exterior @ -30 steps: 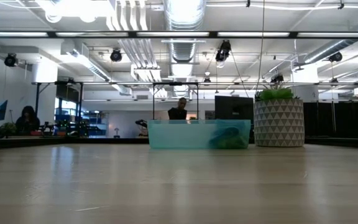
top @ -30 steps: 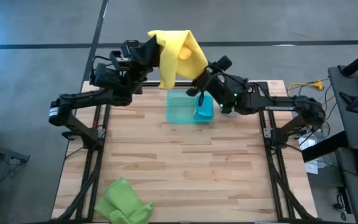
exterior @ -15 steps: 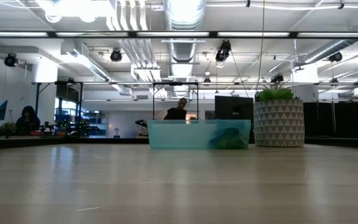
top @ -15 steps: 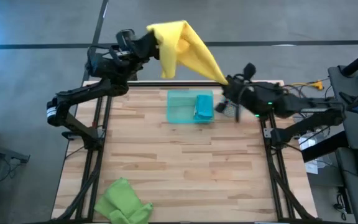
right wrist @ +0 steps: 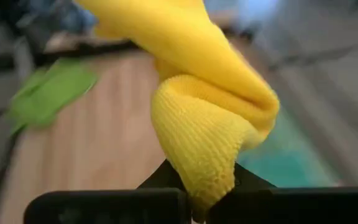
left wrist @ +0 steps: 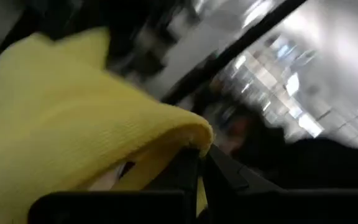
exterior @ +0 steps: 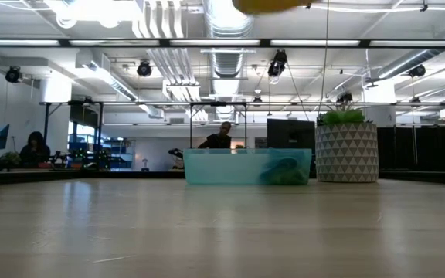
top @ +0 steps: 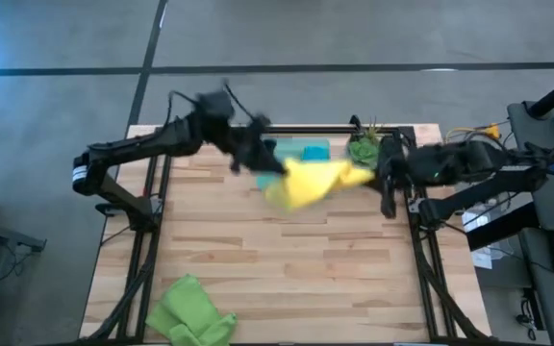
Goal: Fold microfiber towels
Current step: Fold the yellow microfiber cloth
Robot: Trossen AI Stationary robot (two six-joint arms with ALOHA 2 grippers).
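You have the yellow towel (top: 308, 183) strung between both arms above the back half of the bench (top: 277, 269), in front of the green tray (top: 287, 149). Your left gripper (top: 258, 159) has its jaws closed on one end of the cloth; your right gripper (top: 373, 175) has its jaws pinched tight on the other end, with the fabric bunched over them in the right wrist view. A teal-blue towel (top: 314, 150) lies in the tray, and lime green towels (top: 188, 312) sit piled at the front left corner of the bench.
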